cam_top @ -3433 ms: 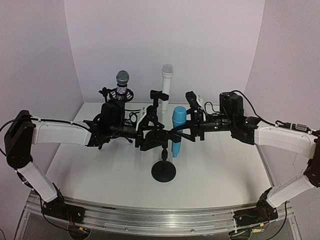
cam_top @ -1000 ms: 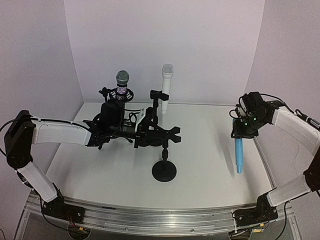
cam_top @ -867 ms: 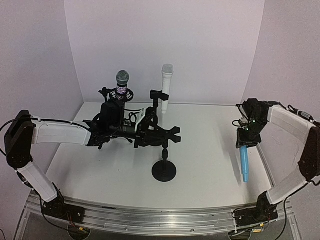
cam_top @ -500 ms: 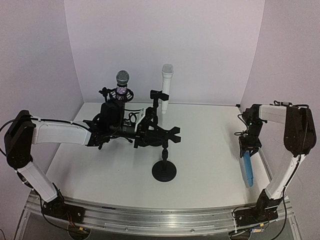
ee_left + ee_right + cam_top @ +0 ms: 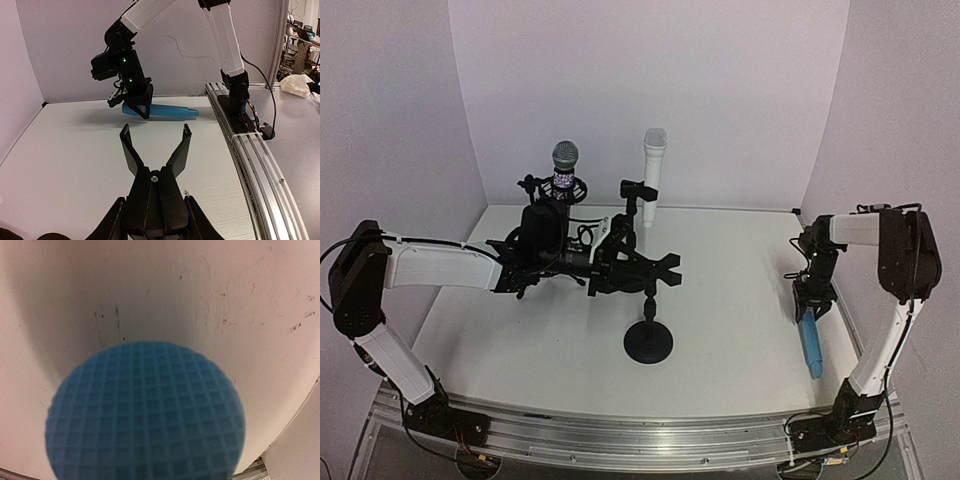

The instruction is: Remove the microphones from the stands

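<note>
The blue microphone (image 5: 811,348) lies lengthwise, low by the table's right edge, off the stand. My right gripper (image 5: 814,302) is shut on its head end. From the left wrist view, the microphone (image 5: 167,111) lies flat with the right gripper (image 5: 136,100) clamped over it. Its blue mesh head (image 5: 145,415) fills the right wrist view and hides the fingers. The black stand (image 5: 648,340) stands mid-table. My left gripper (image 5: 612,268) is shut on the stand's clip (image 5: 152,150), whose two prongs stand apart with nothing between them.
At the back stand a grey-headed microphone in a black shock mount (image 5: 565,165) and a white microphone (image 5: 653,160) in its own clip. An aluminium rail (image 5: 640,435) runs along the near edge, and the walls close in on both sides.
My right arm has carried the blue microphone from the stand to the right edge, lowered it and laid it flat. The left arm and stand have not moved.
</note>
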{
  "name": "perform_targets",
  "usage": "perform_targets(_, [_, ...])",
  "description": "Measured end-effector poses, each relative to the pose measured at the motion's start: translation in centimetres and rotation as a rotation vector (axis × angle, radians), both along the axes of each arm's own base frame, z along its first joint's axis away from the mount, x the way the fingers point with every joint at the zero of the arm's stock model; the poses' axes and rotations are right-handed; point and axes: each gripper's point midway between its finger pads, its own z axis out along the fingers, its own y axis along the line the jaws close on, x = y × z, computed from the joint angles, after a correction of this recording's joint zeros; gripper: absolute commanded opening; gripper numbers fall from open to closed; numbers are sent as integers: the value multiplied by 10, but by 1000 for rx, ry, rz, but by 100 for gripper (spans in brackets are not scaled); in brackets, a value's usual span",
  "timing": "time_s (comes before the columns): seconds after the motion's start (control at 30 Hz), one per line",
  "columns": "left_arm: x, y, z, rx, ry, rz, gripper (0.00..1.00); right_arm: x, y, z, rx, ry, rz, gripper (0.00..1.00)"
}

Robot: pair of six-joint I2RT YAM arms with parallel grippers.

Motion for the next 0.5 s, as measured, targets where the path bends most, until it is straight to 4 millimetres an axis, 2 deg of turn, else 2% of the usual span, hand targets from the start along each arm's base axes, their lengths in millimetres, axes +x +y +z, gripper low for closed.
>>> perform_targets(0.2, [0, 0, 0, 0, 0, -1, 0, -3, 0, -13, -2, 28, -12, 52])
perform_targets(0.5, [0, 0, 0, -1, 0, -2, 0, -5, 0, -13, -6, 32, -23, 63])
